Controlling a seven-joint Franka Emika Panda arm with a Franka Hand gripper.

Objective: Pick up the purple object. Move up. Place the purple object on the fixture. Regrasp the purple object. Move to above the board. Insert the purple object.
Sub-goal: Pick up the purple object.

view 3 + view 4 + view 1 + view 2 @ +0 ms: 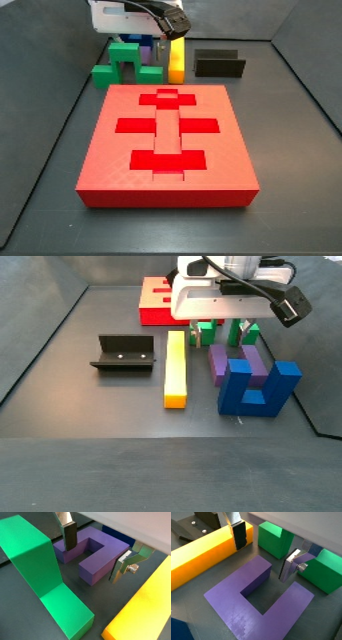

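The purple object (pixel 93 554) lies flat on the dark floor, a U-shaped block with two prongs. It also shows in a wrist view (pixel 258 602) and in a side view (pixel 218 364). My gripper (pixel 97 552) is open and low over it, with one prong's end between the silver fingers (pixel 290 564), and no contact shows. It also shows in a wrist view (pixel 264 551). In a side view the gripper (pixel 223 334) hangs between the green and blue blocks. The fixture (pixel 124 354) stands empty beyond the yellow bar. The red board (pixel 167 140) is empty.
A green block (pixel 40 572) stands close on one side of the purple object. A long yellow bar (pixel 204 554) lies on its other side. A blue two-pronged block (pixel 258 384) stands at its end. Dark walls enclose the floor.
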